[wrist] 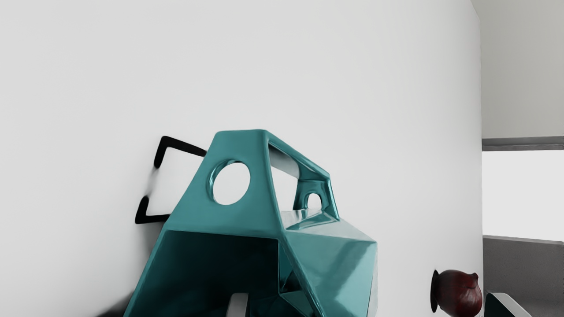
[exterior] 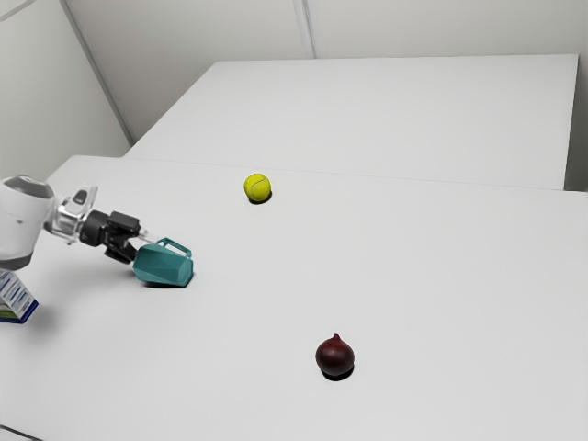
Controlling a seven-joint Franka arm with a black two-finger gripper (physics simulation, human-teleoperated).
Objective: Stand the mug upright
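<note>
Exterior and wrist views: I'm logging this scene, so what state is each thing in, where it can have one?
Mug: on its side, mouth toward the gripper
Gripper: open, one finger at the mug's mouth
Onion: tip up
Carton: partly out of view, cannot tell

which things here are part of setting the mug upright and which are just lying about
Part of the job:
- teal mug, on its side
- gripper, open at the mug

Just lying about:
- tennis ball
- red onion
- carton
</note>
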